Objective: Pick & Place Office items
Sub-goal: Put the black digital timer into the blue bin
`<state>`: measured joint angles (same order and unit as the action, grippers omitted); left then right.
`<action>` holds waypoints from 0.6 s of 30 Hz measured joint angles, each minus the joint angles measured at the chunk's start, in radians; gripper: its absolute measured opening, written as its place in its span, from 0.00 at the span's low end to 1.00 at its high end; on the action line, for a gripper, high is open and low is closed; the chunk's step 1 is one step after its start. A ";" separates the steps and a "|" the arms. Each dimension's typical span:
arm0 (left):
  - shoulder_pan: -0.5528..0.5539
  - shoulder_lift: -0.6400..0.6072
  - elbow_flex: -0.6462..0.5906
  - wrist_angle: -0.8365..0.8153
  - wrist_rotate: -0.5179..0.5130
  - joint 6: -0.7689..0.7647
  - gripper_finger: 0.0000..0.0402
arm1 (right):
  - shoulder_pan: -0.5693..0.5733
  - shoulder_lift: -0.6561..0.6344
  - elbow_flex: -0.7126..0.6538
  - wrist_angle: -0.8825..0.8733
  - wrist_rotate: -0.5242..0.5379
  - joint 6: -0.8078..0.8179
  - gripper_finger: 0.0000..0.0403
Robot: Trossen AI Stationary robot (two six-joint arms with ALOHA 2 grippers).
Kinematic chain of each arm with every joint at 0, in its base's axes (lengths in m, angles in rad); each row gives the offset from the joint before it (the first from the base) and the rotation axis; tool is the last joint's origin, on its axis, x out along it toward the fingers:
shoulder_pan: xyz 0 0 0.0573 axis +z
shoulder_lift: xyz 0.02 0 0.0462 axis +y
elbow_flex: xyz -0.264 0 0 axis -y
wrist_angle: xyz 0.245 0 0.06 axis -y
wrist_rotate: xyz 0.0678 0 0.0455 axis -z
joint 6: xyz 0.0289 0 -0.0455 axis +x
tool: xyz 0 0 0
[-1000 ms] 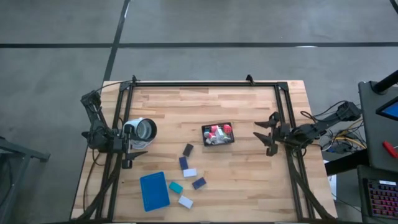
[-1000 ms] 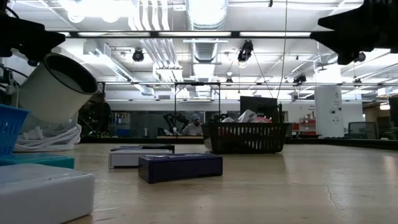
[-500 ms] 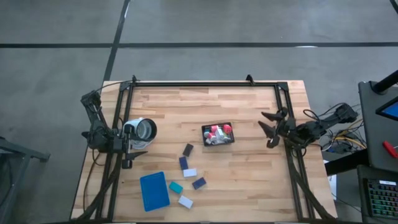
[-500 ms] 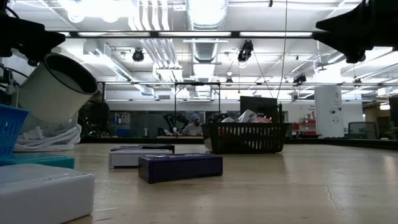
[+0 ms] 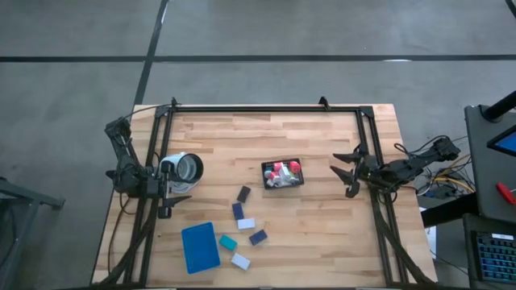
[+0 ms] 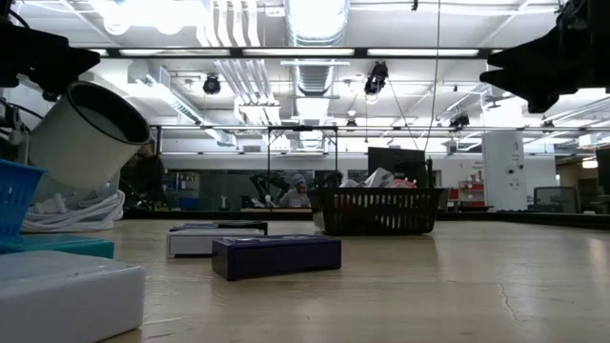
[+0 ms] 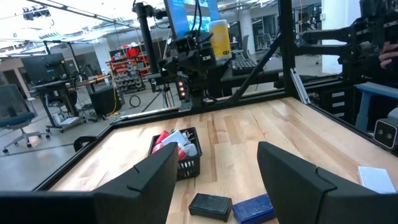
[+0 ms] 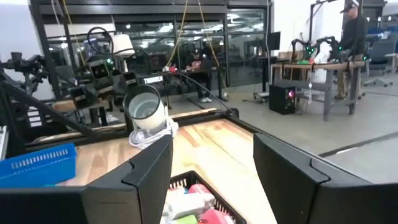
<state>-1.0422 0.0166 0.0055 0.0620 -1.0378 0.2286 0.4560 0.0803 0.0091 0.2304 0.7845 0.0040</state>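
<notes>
Several small flat blocks lie on the wood: a black one (image 5: 243, 193), navy ones (image 5: 238, 210) (image 5: 258, 237), white ones (image 5: 246, 223) (image 5: 240, 260) and a teal one (image 5: 228, 242). In the low view a white block (image 6: 276, 256) lies nearest. A black mesh basket (image 5: 282, 173) holds red, pink and white pieces. My left gripper (image 7: 214, 180) is open at the table's left edge, pointing toward the basket (image 7: 177, 152). My right gripper (image 5: 346, 174) is open above the right side, well clear of the basket (image 8: 193, 199).
A flat blue tray (image 5: 200, 246) lies near the front left. A white cup-like cylinder (image 5: 184, 167) sits at the left arm's end. A black frame (image 5: 266, 109) rims the table. Bare wood lies between the basket and the right gripper.
The right gripper swung a little toward the far edge, then came back to about where it was, staying open. The left arm and all the items kept still.
</notes>
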 joint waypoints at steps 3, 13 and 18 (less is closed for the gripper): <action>0.000 0.000 0.000 0.000 0.000 0.000 0.56 | 0.000 -0.002 0.000 0.004 0.000 0.011 0.54; 0.000 0.000 0.000 0.000 0.000 0.000 0.56 | 0.001 0.000 0.000 -0.169 0.027 0.177 0.54; 0.000 0.000 0.000 0.000 0.000 0.000 0.56 | 0.002 -0.015 0.001 -0.174 0.054 0.165 0.54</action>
<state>-1.0422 0.0166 0.0055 0.0620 -1.0376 0.2285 0.4583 0.0654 0.0097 0.0567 0.8383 0.1688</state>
